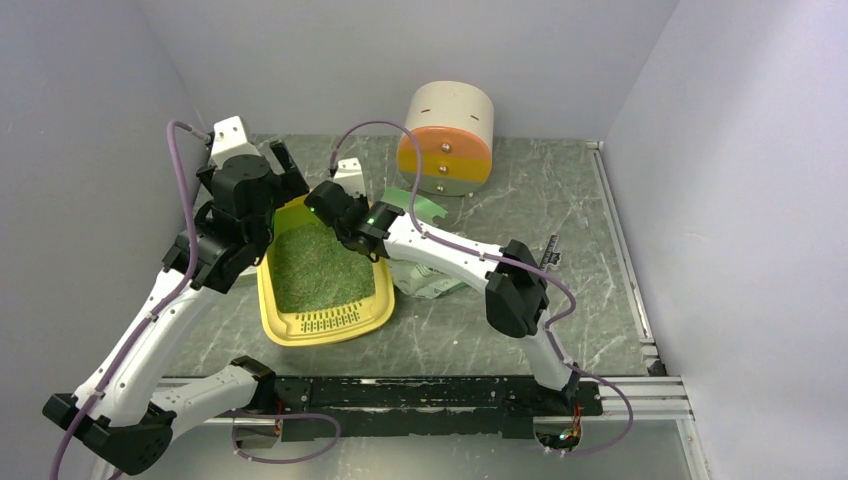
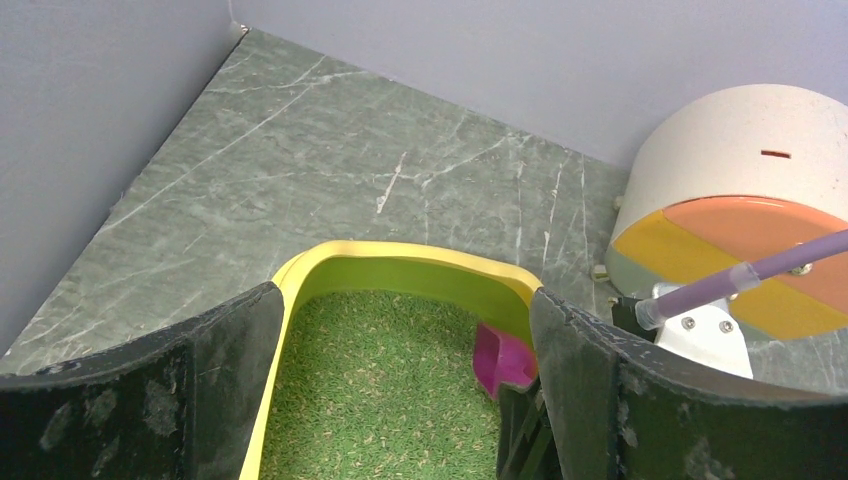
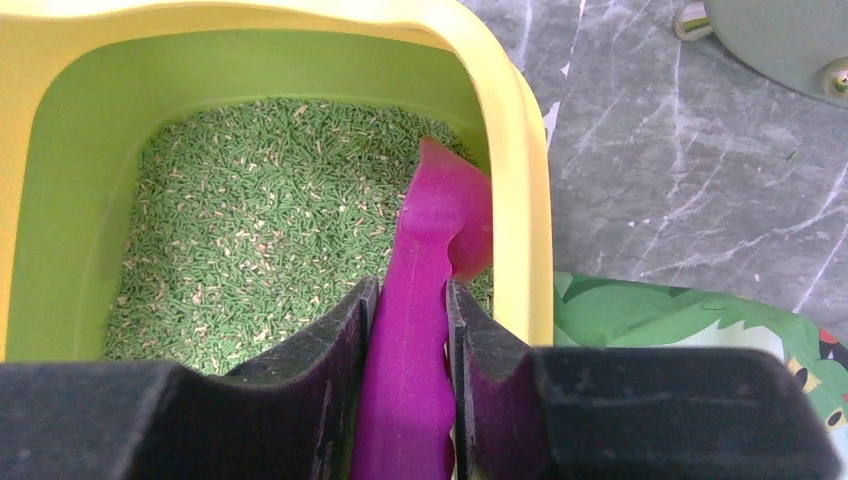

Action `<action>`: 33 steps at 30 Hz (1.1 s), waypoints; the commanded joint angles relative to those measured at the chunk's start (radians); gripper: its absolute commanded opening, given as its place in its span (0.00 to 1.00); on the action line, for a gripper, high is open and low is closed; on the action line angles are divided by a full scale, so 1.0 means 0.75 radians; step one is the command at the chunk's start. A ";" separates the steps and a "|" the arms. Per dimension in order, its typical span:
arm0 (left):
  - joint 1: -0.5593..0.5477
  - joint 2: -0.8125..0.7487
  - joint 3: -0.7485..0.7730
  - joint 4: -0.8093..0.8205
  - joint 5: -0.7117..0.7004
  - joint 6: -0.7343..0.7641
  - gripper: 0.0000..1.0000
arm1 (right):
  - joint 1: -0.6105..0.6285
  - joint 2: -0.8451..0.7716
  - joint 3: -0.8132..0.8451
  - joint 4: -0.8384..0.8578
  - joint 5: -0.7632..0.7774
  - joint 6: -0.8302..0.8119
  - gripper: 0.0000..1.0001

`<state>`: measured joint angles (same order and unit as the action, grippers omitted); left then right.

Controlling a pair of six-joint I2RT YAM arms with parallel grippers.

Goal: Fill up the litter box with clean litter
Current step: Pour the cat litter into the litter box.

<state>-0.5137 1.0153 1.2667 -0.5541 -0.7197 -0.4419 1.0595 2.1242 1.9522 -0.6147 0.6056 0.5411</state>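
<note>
The yellow litter box [image 1: 268, 300] lies left of centre with its grille toward the arms. Greenish clean litter [image 1: 318, 262] covers its floor. My right gripper [image 1: 332, 208] hangs over the box's far right corner, shut on the handle of a magenta scoop [image 3: 440, 205]. The scoop's bowl rests against the inner wall [image 3: 520, 170] above the litter [image 3: 250, 210]. My left gripper [image 1: 285, 172] hovers open above the box's far end, nothing between its fingers [image 2: 240, 350]. From the left wrist, the rim [image 2: 400, 250], litter [image 2: 380, 380] and scoop [image 2: 503, 360] show.
A round beige, orange and yellow drawer cabinet [image 1: 450, 140] stands at the back, also in the left wrist view [image 2: 740, 200]. A pale green printed bag [image 1: 425, 275] lies right of the box under my right arm [image 3: 680, 320]. Walls close in left, back and right.
</note>
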 commanded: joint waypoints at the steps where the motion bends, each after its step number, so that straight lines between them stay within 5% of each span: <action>1: -0.011 -0.019 -0.006 0.014 -0.038 0.000 0.97 | -0.002 -0.035 -0.019 -0.005 0.050 -0.006 0.00; 16: -0.011 -0.066 -0.025 0.032 -0.063 -0.009 0.97 | 0.000 -0.162 -0.224 0.242 -0.270 0.070 0.00; 33: -0.011 -0.072 -0.041 0.043 -0.039 -0.002 0.97 | -0.001 -0.064 -0.019 -0.043 -0.014 -0.063 0.00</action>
<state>-0.5144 0.9722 1.2457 -0.5507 -0.7555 -0.4423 1.0603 2.0689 1.8931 -0.6109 0.5415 0.5365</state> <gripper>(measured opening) 0.969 0.302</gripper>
